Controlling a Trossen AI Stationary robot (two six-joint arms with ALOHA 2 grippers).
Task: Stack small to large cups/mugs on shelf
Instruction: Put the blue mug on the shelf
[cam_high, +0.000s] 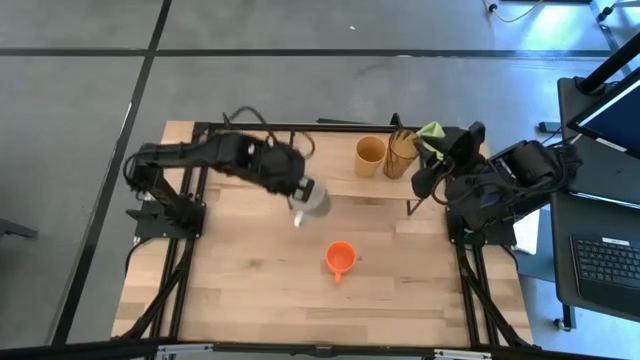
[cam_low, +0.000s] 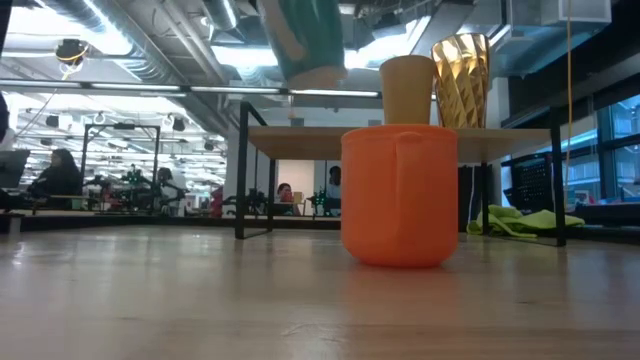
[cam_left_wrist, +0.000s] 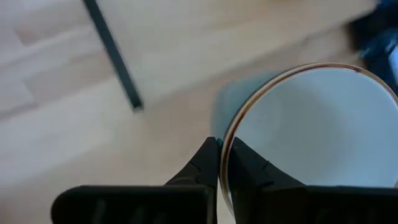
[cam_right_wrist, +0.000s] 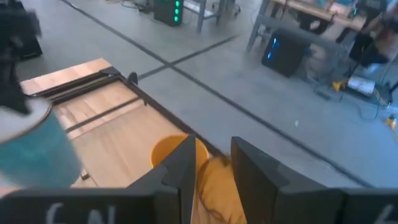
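While left gripper (cam_left_wrist: 222, 163) pinches thin rim — round white mug (cam_left_wrist: 317, 137), glossy inside.

No readable text anywhere. The orange cup (cam_low: 400, 196) shows a plain side, the tan-yellow mug (cam_low: 407, 89) and the amber tumbler (cam_low: 461, 80) carry no label, and the pale marks on the right arm's wrist are too blurred to read.

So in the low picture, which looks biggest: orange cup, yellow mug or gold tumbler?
1. Orange cup, but it sits nearest the camera, so that may fool you.
2. Gold tumbler.
3. Yellow mug, close to the tumbler.
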